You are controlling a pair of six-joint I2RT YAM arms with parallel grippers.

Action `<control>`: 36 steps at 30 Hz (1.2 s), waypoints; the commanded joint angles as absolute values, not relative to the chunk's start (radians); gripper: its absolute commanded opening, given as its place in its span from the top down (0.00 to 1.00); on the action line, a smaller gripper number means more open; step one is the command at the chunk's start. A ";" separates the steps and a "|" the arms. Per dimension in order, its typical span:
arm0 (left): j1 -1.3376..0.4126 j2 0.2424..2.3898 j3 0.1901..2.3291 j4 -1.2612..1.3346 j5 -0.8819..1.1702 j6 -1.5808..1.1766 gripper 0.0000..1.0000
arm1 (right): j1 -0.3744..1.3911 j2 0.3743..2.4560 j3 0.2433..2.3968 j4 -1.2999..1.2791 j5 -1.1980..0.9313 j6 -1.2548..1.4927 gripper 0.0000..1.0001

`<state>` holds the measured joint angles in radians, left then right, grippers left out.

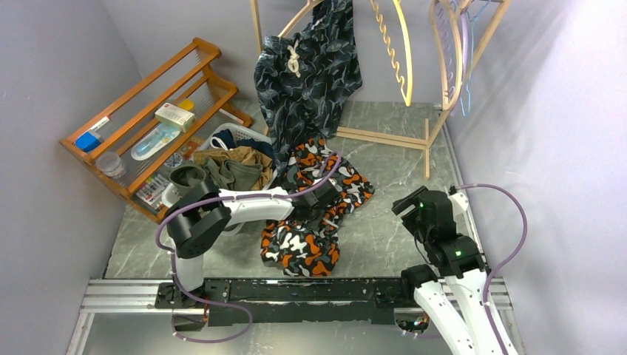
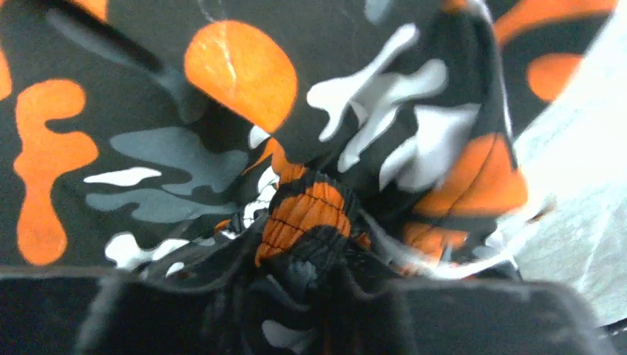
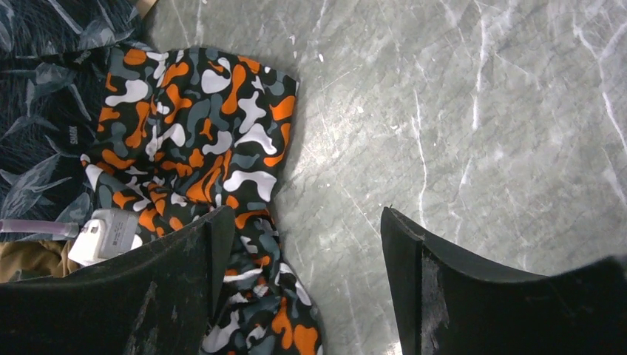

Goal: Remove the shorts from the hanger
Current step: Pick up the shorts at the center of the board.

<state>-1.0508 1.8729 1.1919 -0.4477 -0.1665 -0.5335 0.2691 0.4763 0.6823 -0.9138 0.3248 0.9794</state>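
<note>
Four pairs of soft fabric shorts show: one dark leaf-print pair point(image 1: 307, 74), one orange-black-white camouflage pair point(image 1: 318, 214), one tan pair point(image 1: 244, 155) and one olive-grey pair point(image 1: 240, 176). There is one white plastic basket point(image 1: 229, 132) and one orange wooden shelf rack point(image 1: 148, 89).

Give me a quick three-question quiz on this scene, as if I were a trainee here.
1. True or false: the leaf-print shorts lie flat on the table.
2. Which pair is the left end effector pinching? A navy shorts, B camouflage shorts, C tan shorts.
3. In one word, how do the jaws of the right end effector stand?

Key
1. False: they hang at the wooden rack.
2. B: a bunched fold sits between its fingers.
3. Open, above bare table beside the camouflage shorts.
</note>
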 commanded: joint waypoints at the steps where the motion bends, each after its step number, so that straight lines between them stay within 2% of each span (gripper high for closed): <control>1: -1.037 1.915 1.192 -0.657 -0.369 -0.644 0.92 | 0.267 0.512 0.707 -0.855 0.319 0.912 0.24; 7: -1.009 1.686 1.289 -0.699 -0.573 -0.567 0.93 | 0.267 0.559 0.752 -0.858 0.364 0.863 0.24; 18: -0.961 1.338 1.353 -0.676 -0.664 -0.458 0.93 | 0.267 0.598 0.752 -0.824 0.382 0.871 0.23; 24: -0.958 1.280 1.432 -0.688 -0.577 -0.348 0.93 | 0.267 0.604 0.754 -0.801 0.335 0.894 0.23; 30: -0.955 1.270 1.644 -0.790 -0.757 -0.263 0.93 | 0.267 0.575 0.716 -0.796 0.351 0.890 0.23; 33: -0.912 1.260 1.661 -0.799 -0.882 -0.229 0.93 | 0.267 0.579 0.698 -0.789 0.323 0.913 0.23; 36: -0.829 1.269 1.677 -0.786 -0.887 -0.181 0.93 | 0.267 0.599 0.682 -0.771 0.275 0.931 0.23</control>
<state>-0.9180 1.2655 1.6440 -0.7677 -0.7635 -0.2699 0.2691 0.5827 0.7101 -0.8040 0.3183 0.8997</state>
